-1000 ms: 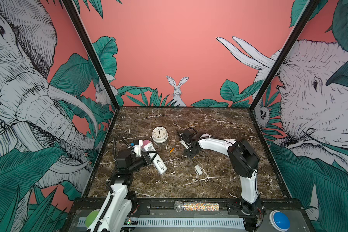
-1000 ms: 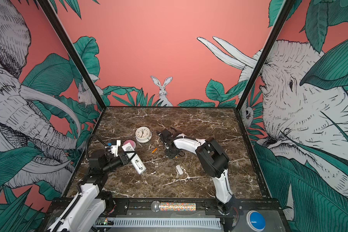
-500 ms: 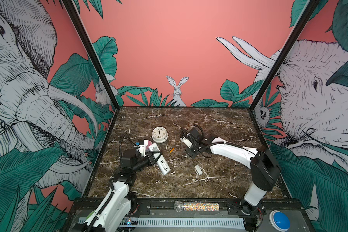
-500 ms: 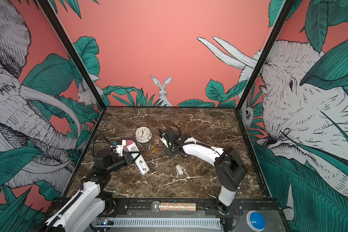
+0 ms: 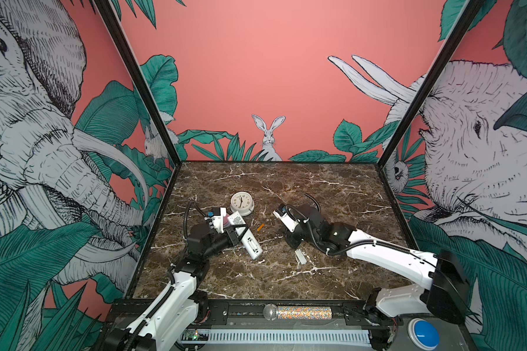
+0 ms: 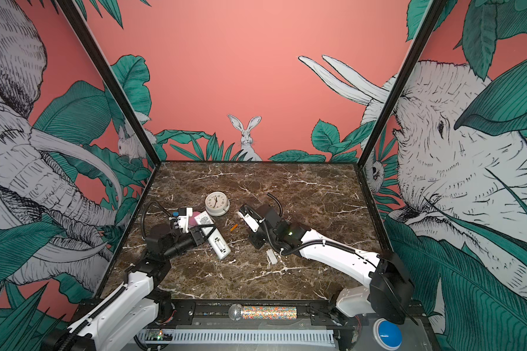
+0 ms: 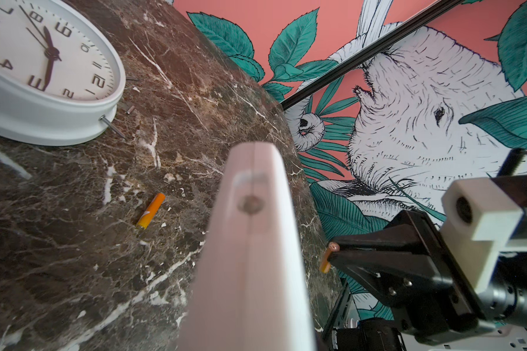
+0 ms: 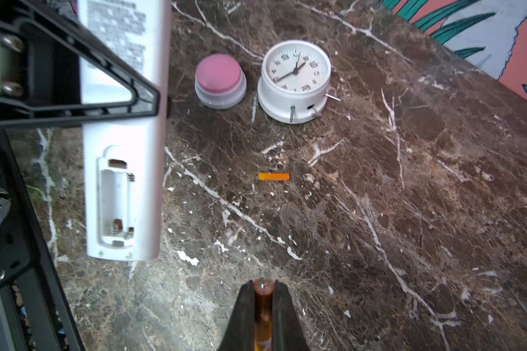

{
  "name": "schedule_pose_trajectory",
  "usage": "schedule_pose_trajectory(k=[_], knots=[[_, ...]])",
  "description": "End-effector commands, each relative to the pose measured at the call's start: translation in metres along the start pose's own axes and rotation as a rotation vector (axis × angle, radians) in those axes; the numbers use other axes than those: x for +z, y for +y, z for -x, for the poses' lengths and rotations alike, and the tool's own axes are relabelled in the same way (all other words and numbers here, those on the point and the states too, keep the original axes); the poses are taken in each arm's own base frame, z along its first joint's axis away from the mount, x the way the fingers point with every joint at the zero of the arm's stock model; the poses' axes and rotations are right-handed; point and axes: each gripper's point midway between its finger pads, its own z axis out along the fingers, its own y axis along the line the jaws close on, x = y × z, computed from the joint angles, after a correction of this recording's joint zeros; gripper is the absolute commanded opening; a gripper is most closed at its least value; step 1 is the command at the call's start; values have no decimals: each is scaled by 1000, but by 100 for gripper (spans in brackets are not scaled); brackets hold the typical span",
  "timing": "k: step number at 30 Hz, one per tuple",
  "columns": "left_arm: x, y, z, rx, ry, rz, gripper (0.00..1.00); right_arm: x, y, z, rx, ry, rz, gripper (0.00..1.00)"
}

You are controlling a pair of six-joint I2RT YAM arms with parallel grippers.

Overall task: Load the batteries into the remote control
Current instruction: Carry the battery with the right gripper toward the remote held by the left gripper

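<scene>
My right gripper [image 8: 263, 293] is pinched shut on one battery [image 8: 263, 317]. The orange cylinder runs lengthwise between the fingers [image 8: 283, 307], and its pale tip pokes just past them. My left gripper [image 5: 237, 231] is clamped across the remote control [image 8: 122, 182], which is turned back-up, with springs showing in its open battery bay [image 8: 116, 206]. The remote sits on the near side of the clock [image 5: 242, 203], one end close beside it. The other battery [image 5: 260, 227] lies flat on the marble [image 5: 286, 188], nearer me than the clock and slightly to its right, apart from both grippers. The held battery is farther from the clock than that one.
</scene>
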Motion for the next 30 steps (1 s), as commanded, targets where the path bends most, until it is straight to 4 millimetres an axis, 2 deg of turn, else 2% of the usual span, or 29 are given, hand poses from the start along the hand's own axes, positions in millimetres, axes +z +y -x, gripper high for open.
schedule_pose_trajectory(k=[1, 8, 13, 20, 30], knots=[[0, -21, 20, 32, -74, -51, 0, -13, 15, 33, 26, -161, 49, 3], [3, -29, 19, 34, -85, -79, 0, -28, 40, 53, 48, -302, 124, 2], [3, -35, 19, 31, -108, -111, 0, -28, 56, 62, 53, -363, 143, 2], [5, -37, 15, 35, -100, -114, 0, -22, 73, 67, 48, -419, 156, 1], [4, -39, 13, 37, -100, -124, 0, -6, 81, 69, 28, -432, 134, 1]])
